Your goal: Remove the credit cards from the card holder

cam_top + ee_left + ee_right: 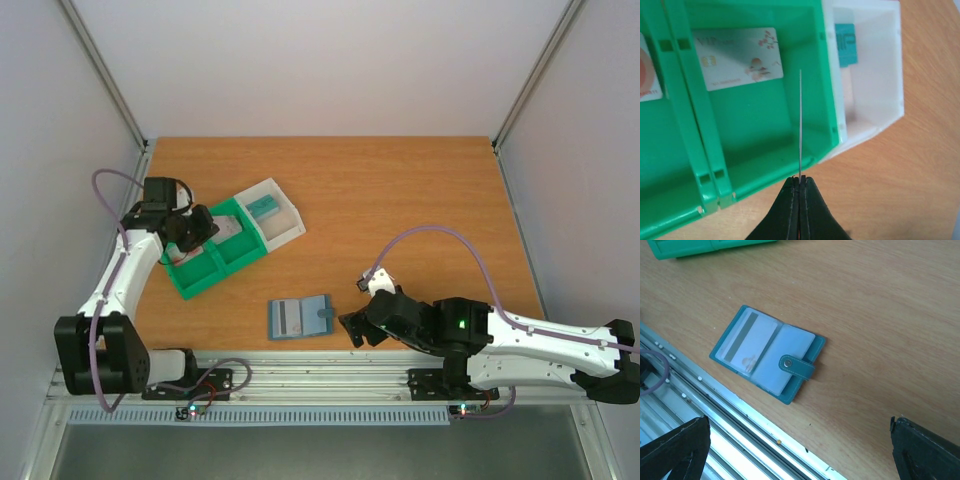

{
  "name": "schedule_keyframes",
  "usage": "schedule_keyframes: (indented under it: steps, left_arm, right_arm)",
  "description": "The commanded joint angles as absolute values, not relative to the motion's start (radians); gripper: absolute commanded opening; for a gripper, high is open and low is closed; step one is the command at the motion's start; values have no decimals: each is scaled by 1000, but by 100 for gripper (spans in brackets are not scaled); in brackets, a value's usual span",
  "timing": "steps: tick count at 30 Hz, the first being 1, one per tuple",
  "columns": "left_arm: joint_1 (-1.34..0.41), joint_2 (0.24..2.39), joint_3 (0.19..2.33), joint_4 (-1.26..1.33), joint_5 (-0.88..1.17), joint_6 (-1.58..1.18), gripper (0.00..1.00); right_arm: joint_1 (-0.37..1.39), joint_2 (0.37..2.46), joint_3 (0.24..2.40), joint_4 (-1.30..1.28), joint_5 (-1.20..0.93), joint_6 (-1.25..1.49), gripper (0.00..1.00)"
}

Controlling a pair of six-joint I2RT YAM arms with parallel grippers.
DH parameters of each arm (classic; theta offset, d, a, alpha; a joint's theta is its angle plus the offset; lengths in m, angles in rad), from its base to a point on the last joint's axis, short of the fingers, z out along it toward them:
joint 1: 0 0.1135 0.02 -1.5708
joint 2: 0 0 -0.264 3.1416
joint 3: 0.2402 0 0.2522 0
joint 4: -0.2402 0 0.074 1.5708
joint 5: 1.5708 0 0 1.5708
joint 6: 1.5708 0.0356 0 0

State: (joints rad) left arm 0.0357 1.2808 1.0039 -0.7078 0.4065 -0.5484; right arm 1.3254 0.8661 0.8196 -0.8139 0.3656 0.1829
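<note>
The left gripper [800, 184] clamps a thin whitish credit card [800, 120] edge-on over the green plastic tray [755, 130]; the right gripper [800, 450] stands wide near the open slate-blue bifold card holder [767, 355].

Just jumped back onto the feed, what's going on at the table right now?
The left gripper is shut on a thin whitish card, seen edge-on, over a compartment of the green plastic tray where a printed whitish card already lies flat. The slate-blue bifold wallet lies open on the wooden table, a grey-striped card showing in one pocket. The right gripper hangs open above it, holding nothing.
</note>
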Motion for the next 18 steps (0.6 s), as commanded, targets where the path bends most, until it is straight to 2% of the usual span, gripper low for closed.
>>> schedule_keyframes:
  steps: [1, 18]
  left_arm:
    - [55, 1347, 1054, -693, 369, -546, 0]
    - [57, 1535, 1139, -656, 348, -551, 0]
  right_arm:
    - [1333, 848, 862, -837, 388, 201, 98]
    - [1333, 885, 872, -813, 384, 210, 98]
